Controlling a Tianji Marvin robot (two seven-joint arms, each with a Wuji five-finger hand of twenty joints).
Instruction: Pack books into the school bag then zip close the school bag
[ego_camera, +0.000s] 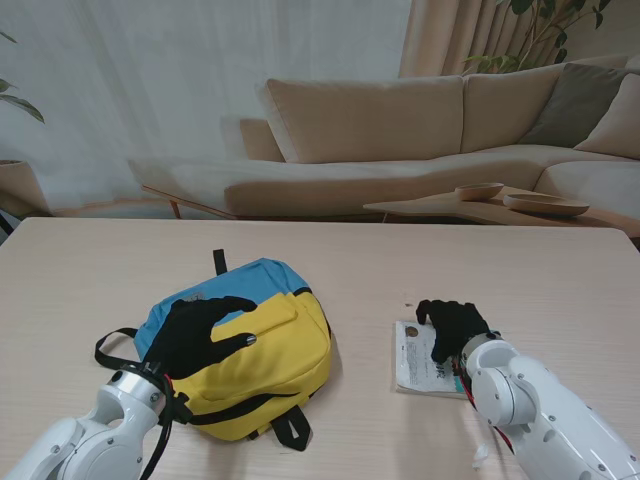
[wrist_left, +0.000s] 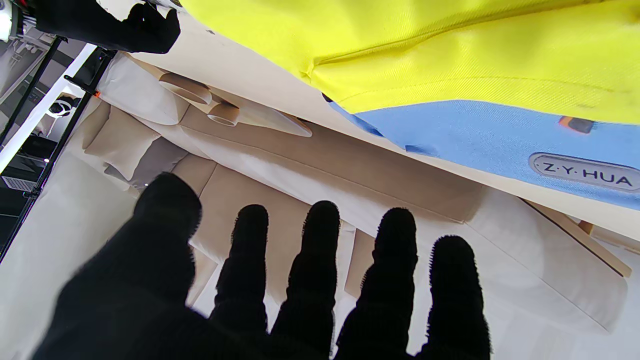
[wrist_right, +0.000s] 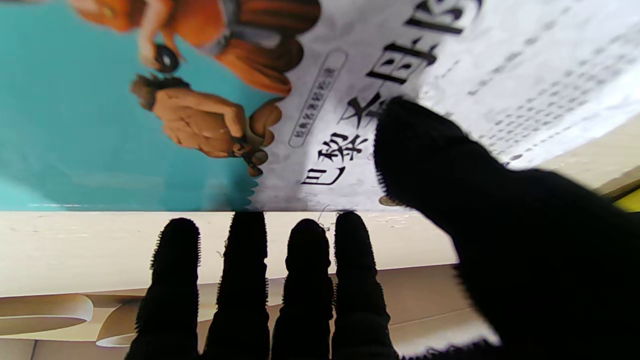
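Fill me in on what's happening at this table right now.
The robot is starting to pack a book into the school bag. Its left hand is spread over the blue-and-yellow bag, which lies flat on the table. Its right hand is on the book, lying to the bag's right. The book is not yet lifted or packed.

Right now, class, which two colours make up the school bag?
The school bag is yellow and light blue, clearest in the stand view.

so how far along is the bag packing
Nothing looks packed yet. The white and teal illustrated book lies on the table beside the yellow and blue school bag. The right hand rests on the book; the left hand spreads over the bag. Packing and zipping remain.
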